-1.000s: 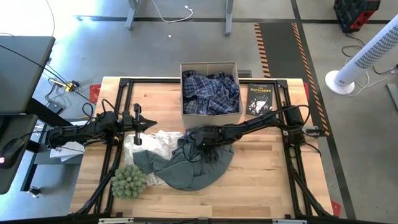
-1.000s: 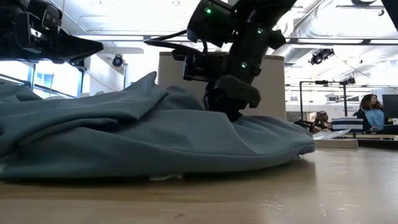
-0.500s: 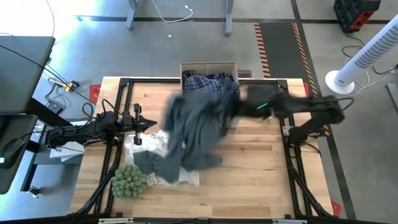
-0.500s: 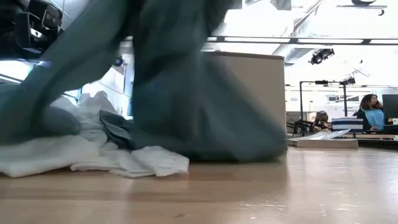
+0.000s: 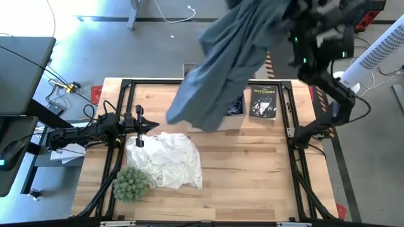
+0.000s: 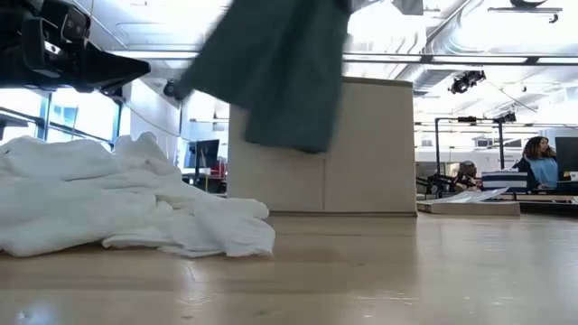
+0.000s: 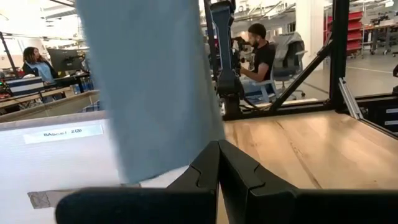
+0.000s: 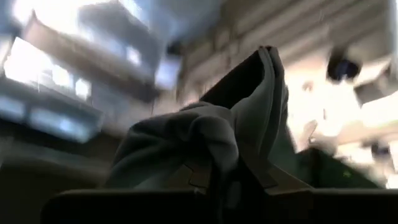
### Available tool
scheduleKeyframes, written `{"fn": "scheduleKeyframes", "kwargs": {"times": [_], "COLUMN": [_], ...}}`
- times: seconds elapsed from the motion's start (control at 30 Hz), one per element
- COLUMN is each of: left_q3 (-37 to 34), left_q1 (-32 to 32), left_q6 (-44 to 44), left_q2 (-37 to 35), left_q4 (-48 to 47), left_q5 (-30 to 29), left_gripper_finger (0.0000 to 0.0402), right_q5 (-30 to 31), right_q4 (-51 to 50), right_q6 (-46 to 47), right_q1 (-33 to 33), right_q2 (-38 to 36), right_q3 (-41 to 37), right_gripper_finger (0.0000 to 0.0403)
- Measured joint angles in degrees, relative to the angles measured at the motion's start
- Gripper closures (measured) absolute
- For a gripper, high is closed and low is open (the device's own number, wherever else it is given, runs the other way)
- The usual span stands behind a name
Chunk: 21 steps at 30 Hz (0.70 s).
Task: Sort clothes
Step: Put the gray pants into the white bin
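Note:
A grey-blue garment (image 5: 224,60) hangs from my raised right gripper (image 8: 219,169), high over the cardboard box (image 6: 366,149) at the far middle. In the low view its lower end (image 6: 282,81) hangs in front of the box. A bit of blue-and-white plaid garment (image 5: 235,106) shows in the box. A white garment (image 5: 165,157) lies crumpled on the table left of the middle. My left gripper (image 5: 142,123) is shut and empty, hovering level just beyond the white garment. My right gripper pinches a bunched fold of the grey-blue garment (image 8: 208,134) between its two fingers; how many layers cannot be told. The garment is lifted clear of the table and hangs slack below the gripper, slanting toward the table's left over the box.
A black book (image 5: 263,101) lies to the right of the box. A spiky green plant ball (image 5: 130,183) sits at the near left beside the white garment. Bare wood (image 5: 252,170) lies at the near right. People sit in the room behind.
My right gripper has risen fast from the pile toward the far right, shut on the grey-blue garment. The garment has been pulled off the pile and lifted clear of the table, now hanging over the box. The white garment beneath is uncovered and stays put.

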Motion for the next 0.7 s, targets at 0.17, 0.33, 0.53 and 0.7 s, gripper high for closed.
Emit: {"fn": "scheduleKeyframes", "kwargs": {"times": [0.17,0.33,0.53,0.7], "left_q3": [-0.01,0.01,0.01,0.0], "left_q1": [0.0,0.0,-0.01,0.01], "left_q6": [-0.01,0.01,0.01,0.0], "left_q2": [0.0,0.0,0.0,0.0], "left_q4": [-0.02,-0.02,-0.02,-0.03], "left_q5": [0.0,0.0,0.0,-0.01], "left_gripper_finger": [0.04,0.04,0.04,0.04], "right_q5": [-3.65,-11.05,-22.91,-23.83], "right_q4": [-28.56,-53.61,-70.96,-67.98], "right_q6": [14.06,20.25,21.78,21.92], "right_q1": [-7.38,-10.21,-9.13,-8.01], "right_q2": [1.54,3.84,6.52,8.6], "right_q3": [2.65,-0.24,-10.58,-27.95], "right_gripper_finger": [0.0375,0.0375,0.0375,0.0375]}}
